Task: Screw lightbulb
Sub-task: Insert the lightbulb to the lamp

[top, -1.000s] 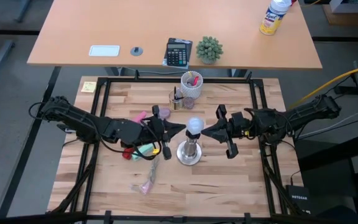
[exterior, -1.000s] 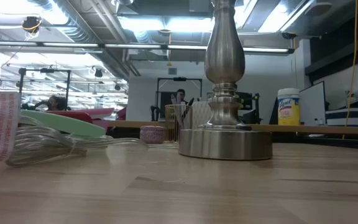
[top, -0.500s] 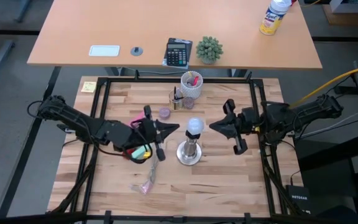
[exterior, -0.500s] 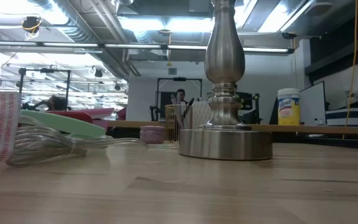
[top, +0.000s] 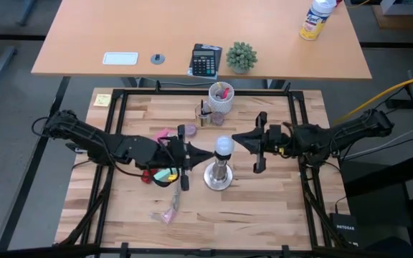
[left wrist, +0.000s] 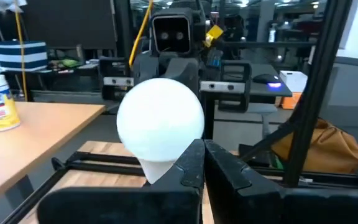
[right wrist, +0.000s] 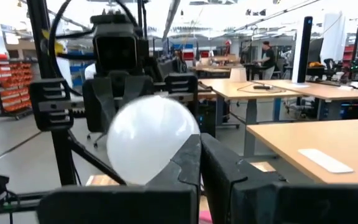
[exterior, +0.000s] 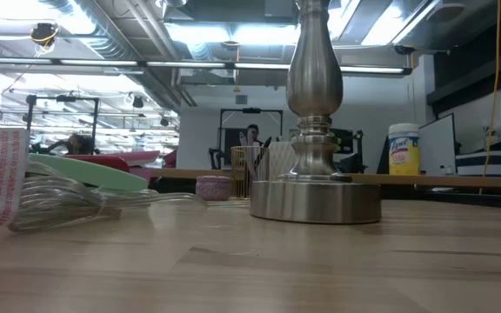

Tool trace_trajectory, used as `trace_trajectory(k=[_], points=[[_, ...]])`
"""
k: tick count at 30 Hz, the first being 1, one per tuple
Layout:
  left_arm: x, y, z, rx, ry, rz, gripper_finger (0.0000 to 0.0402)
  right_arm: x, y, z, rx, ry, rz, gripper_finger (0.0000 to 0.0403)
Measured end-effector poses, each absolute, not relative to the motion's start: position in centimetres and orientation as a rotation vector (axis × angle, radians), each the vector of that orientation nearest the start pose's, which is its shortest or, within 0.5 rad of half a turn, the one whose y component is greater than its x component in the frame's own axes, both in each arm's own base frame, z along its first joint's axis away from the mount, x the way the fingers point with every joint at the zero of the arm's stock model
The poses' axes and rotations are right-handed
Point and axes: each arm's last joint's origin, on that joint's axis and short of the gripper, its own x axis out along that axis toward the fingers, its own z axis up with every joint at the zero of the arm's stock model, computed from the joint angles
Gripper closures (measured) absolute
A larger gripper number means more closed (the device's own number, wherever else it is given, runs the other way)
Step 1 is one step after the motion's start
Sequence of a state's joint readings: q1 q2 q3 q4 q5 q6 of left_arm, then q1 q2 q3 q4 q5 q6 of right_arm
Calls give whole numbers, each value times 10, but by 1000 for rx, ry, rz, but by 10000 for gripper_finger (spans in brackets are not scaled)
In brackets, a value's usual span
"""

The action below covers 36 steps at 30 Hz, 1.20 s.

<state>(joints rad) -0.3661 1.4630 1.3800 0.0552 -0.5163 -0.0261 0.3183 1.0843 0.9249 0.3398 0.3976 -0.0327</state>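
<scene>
Landmark = metal socket stand (top: 220, 174), upright mid-table, round base on the wood.

L of stand: left gripper (top: 205, 153), fingers pressed together, nothing held, tips pointing at the bulb and v. close to its side; contact can't be told from the high view. Its wrist view shows the shut fingers (left wrist: 194, 163) just under the globe's edge.

On top of stand: lightbulb (top: 224, 146), seated in the socket, globe up. Round, frosted white, smooth, no marks; narrows to a neck where it enters the socket. Screw base not visible, so prob. at least partly threaded in.

R of stand: right gripper (top: 237, 140), also fully closed and empty, tips aimed at the bulb from the opposite side, a small gap showing in the high view. Its wrist view puts the bulb (right wrist: 153, 140) right past its closed fingers.

Step, my read: turning/tightening stage, both grippers flanking the globe. Next move needs friction on smooth glass — nudge tangentially or open up and grip gently; light force, keep stand from tipping.
</scene>
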Motion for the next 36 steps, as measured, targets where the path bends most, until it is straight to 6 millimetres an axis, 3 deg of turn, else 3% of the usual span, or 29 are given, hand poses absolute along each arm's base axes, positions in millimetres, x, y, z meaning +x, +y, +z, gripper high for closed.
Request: trace_trajectory(k=[36], points=[[321,-96,402,-16,18,225,399,232,67,375,81,-175,11,389]])
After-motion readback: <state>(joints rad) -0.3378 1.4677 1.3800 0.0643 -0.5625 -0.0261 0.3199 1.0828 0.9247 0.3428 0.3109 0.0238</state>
